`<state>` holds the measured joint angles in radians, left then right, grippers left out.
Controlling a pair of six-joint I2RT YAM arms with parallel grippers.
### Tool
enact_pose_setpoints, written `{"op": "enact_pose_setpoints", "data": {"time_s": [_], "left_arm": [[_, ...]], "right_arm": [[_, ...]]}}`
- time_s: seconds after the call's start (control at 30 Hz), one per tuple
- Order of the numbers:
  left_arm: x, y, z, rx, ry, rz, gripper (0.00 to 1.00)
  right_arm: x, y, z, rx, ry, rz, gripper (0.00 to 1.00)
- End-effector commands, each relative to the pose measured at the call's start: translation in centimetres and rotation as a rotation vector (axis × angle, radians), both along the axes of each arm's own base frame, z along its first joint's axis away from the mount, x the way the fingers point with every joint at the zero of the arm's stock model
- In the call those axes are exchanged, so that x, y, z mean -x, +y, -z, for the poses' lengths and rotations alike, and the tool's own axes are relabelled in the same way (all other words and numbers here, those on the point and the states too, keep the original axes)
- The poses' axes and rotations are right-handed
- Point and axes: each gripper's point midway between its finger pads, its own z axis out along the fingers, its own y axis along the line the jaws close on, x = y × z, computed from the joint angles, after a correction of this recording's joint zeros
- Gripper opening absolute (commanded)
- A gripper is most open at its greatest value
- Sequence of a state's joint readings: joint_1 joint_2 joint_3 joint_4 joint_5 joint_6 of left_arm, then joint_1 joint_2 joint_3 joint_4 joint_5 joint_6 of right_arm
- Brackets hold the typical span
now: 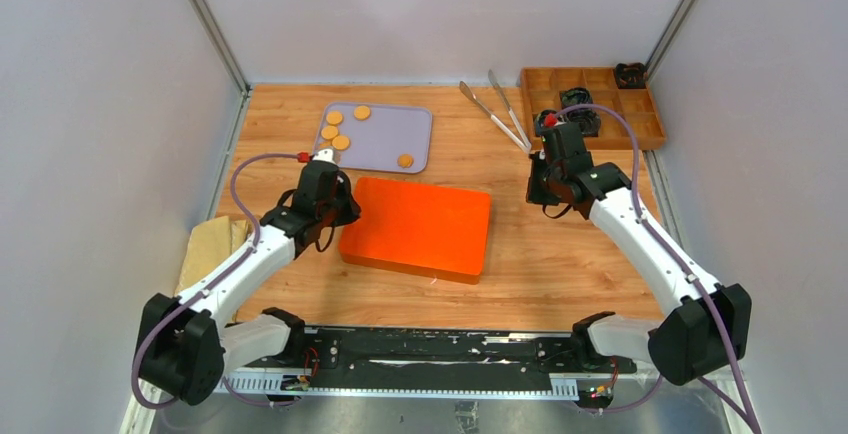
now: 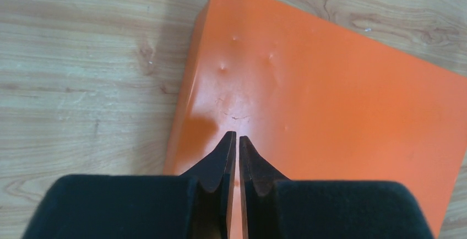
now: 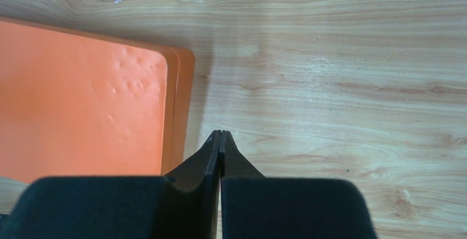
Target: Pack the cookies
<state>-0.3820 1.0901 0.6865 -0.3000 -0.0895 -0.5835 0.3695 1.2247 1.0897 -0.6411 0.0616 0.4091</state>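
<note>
Several golden orange cookies [image 1: 341, 141] lie on a grey tray [image 1: 385, 149] at the back of the table. A closed orange box [image 1: 416, 227] lies in the middle; its lid also shows in the left wrist view [image 2: 330, 96] and in the right wrist view [image 3: 77, 101]. My left gripper [image 1: 345, 206] hovers over the box's left end, shut and empty, as the left wrist view [image 2: 237, 135] shows. My right gripper [image 1: 540, 192] is to the right of the box above bare wood, shut and empty, as the right wrist view [image 3: 220, 133] shows.
Metal tongs [image 1: 497, 112] lie behind the right gripper. A wooden compartment tray [image 1: 600, 104] with black items stands at the back right. A tan cloth [image 1: 210, 244] lies at the left edge. Grey walls close in the table.
</note>
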Motion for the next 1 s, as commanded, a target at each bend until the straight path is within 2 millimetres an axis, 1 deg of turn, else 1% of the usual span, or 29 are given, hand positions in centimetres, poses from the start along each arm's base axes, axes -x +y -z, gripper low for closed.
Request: {"op": "enact_pose_setpoints", "data": {"time_s": [0.0, 0.13, 0.3, 0.43, 0.5, 0.6, 0.7, 0.87, 0.97], "left_arm": [[0.4, -1.1, 2.0, 0.019, 0.04, 0.023, 0.11], [1.1, -1.0, 4.3, 0.009, 0.087, 0.02, 0.11], [2.3, -0.7, 7.5, -0.005, 0.152, 0.021, 0.1], [3.4, -0.8, 9.3, 0.006, 0.198, 0.031, 0.09], [4.0, -0.8, 9.8, 0.011, 0.218, 0.037, 0.08], [4.8, -0.8, 9.9, 0.016, 0.231, 0.044, 0.08], [5.6, -0.7, 9.7, 0.023, 0.234, 0.042, 0.08], [7.3, -0.6, 9.6, 0.041, 0.254, 0.048, 0.08], [8.0, -0.4, 9.4, 0.05, 0.259, 0.041, 0.08]], "right_arm": [[0.0, -0.9, 0.1, 0.041, 0.01, 0.001, 0.0], [-0.1, -0.7, 0.1, 0.042, 0.01, -0.012, 0.0], [-0.5, 0.1, -0.9, 0.032, -0.012, -0.039, 0.0], [-1.0, 0.9, -1.3, 0.028, -0.018, -0.071, 0.0], [-1.4, 1.6, -1.3, 0.026, -0.012, -0.095, 0.0], [-1.9, 2.7, -1.1, 0.031, -0.002, -0.126, 0.0], [-2.3, 4.2, -0.8, 0.039, 0.006, -0.167, 0.0], [-2.8, 6.3, 0.6, 0.053, 0.047, -0.226, 0.0], [-3.3, 7.2, 1.9, 0.066, 0.08, -0.245, 0.0]]}}
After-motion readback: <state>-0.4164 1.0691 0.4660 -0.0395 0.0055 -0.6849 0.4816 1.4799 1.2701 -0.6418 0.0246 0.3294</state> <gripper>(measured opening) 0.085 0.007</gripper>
